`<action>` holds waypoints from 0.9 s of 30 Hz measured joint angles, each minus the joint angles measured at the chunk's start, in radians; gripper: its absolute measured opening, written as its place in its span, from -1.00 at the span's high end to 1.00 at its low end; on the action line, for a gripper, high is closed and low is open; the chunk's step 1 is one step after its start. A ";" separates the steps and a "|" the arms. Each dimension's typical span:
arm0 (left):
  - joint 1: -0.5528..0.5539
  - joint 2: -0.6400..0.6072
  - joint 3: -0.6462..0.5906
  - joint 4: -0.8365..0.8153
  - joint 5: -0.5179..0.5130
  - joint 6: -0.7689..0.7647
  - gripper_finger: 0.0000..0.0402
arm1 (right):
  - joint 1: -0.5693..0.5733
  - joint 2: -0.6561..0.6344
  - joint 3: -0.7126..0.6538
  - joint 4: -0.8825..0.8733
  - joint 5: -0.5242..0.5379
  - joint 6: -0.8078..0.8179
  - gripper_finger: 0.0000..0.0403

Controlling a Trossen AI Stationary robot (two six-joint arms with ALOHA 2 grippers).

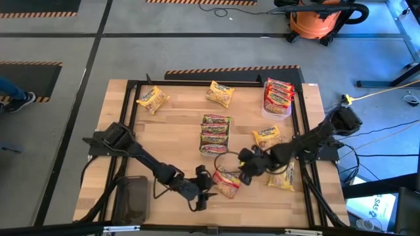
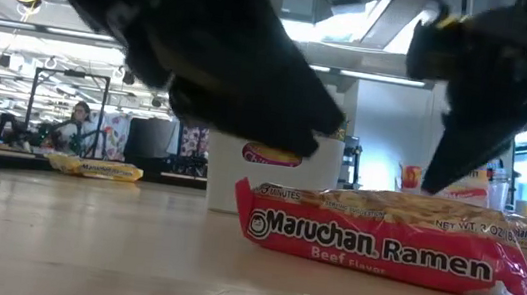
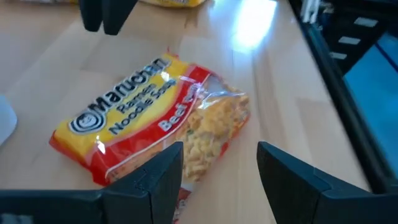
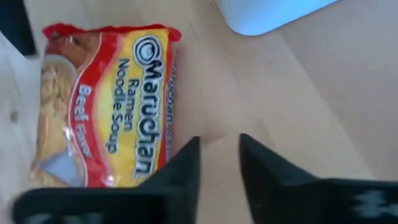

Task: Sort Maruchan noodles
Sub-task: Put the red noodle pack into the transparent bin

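Holding red packets [image 1: 278, 94], a white tray [image 1: 265, 110] is seen at the table's far right. A red-and-yellow beef packet [image 1: 226, 181] lies flat between the open left gripper [image 1: 209, 196] and the open right gripper [image 1: 244, 172].

Ramen packets: four yellow [image 1: 152, 99], four red [image 1: 227, 181], four green [image 1: 215, 121]. Trays: three [image 1: 133, 198].

Evenly, brightly lit from overhead. White glare on the worktop [image 3: 255, 25] toward twelve o'clock in the left wrist view. Soft blur across both wrist views. Dark, out-of-focus arms near the low lens; bright ceiling strips [image 2: 393, 80] behind.
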 joint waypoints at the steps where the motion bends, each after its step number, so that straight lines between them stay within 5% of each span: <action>1: 0.005 0.010 0.000 0.009 0.004 0.000 0.01 | -0.019 -0.001 -0.019 0.042 -0.025 -0.003 0.43; 6: 0.017 0.041 0.000 0.008 0.021 -0.018 0.01 | -0.105 -0.001 -0.128 0.318 -0.178 -0.022 -0.10; 11: 0.016 0.061 0.002 0.013 0.009 -0.017 0.01 | -0.140 0.022 -0.205 0.509 -0.247 0.004 -0.40; 27: -0.004 0.099 0.004 0.021 -0.048 -0.014 0.01 | -0.138 0.209 -0.145 0.678 -0.465 0.087 -0.39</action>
